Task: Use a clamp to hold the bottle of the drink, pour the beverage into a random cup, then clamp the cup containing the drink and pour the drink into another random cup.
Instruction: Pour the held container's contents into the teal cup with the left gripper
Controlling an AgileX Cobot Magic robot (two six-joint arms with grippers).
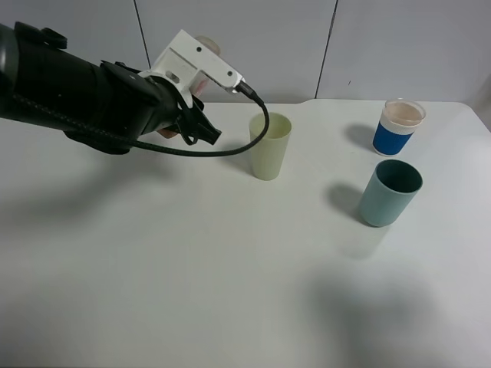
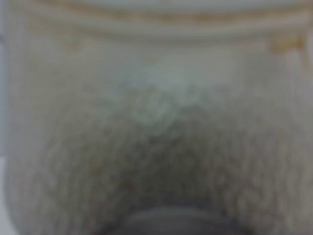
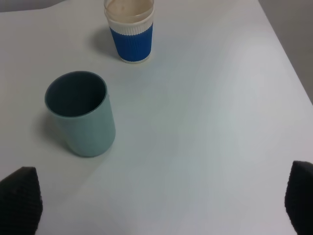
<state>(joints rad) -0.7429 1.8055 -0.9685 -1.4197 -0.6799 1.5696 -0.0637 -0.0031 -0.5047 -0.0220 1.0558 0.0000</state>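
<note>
My left gripper [image 1: 199, 129] hangs above the table just left of a pale yellow-green cup [image 1: 269, 146]. It is shut on the bottle [image 1: 205, 41], a pinkish-beige thing mostly hidden behind the arm and wrist camera. In the left wrist view the bottle [image 2: 156, 98] is a whitish blur filling the frame. A teal cup [image 1: 390, 192] [image 3: 80, 113] stands empty at the right. Behind it is a blue-sleeved paper cup [image 1: 399, 126] [image 3: 129, 30] with a beige top. My right gripper [image 3: 159, 205] is open above the table near the teal cup and out of the exterior view.
The white table [image 1: 192, 276] reaches a grey wall at the back. Its right edge [image 3: 293, 73] runs close past the blue cup. The left arm's black cable [image 1: 230, 149] loops down in front of the yellow-green cup.
</note>
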